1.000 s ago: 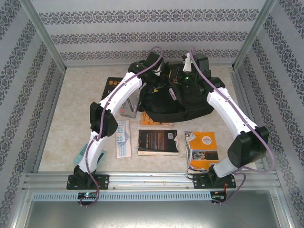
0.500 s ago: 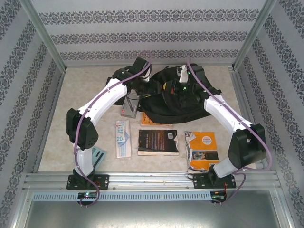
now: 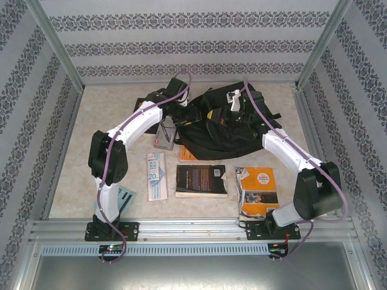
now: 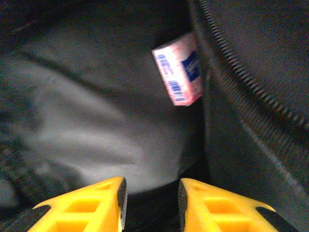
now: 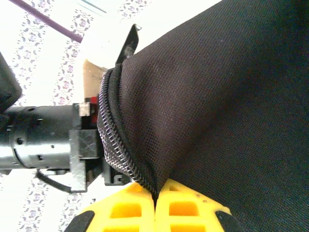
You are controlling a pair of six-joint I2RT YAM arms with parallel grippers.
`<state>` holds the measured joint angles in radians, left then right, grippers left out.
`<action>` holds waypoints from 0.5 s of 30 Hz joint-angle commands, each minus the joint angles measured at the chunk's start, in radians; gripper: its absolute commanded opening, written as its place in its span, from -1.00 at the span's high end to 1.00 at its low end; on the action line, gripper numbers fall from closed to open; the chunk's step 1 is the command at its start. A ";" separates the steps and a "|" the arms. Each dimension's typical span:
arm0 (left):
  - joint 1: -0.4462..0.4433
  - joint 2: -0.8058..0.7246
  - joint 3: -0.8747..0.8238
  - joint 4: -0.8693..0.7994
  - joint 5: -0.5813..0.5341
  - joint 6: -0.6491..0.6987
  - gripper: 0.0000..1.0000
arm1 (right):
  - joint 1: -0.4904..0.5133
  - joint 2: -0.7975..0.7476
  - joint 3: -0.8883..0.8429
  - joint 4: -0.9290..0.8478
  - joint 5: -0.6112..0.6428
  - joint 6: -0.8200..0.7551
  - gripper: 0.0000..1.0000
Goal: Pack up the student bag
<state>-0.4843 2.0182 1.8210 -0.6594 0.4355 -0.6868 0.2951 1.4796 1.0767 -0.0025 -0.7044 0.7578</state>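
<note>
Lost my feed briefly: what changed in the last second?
The left gripper drew back leftward to the bag's left edge, jaws apart and empty. The bag sagged, its opening narrower. The right gripper still pinches the zipper edge; black book and orange book stayed put.

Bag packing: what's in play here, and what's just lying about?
In play: backpack, right hand pinched shut on it, left hand open inside it, pink box inside.
Lying about, maybe next to pack: black book, orange book, white leaflet, on the table.
</note>
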 commanded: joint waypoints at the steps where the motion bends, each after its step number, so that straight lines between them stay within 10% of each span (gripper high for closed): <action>1: -0.003 0.038 0.029 0.165 0.105 -0.059 0.33 | -0.012 -0.018 -0.014 0.070 -0.090 0.043 1.00; 6: -0.029 0.053 0.026 0.281 0.181 -0.108 0.44 | -0.026 0.000 -0.011 0.095 -0.124 0.084 0.99; 15: -0.040 -0.003 -0.104 0.456 0.233 -0.179 0.63 | -0.034 -0.066 0.007 -0.057 0.024 -0.042 -0.14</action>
<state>-0.5144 2.0583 1.7401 -0.3134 0.6250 -0.8280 0.2642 1.4673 1.0714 -0.0055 -0.7319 0.7792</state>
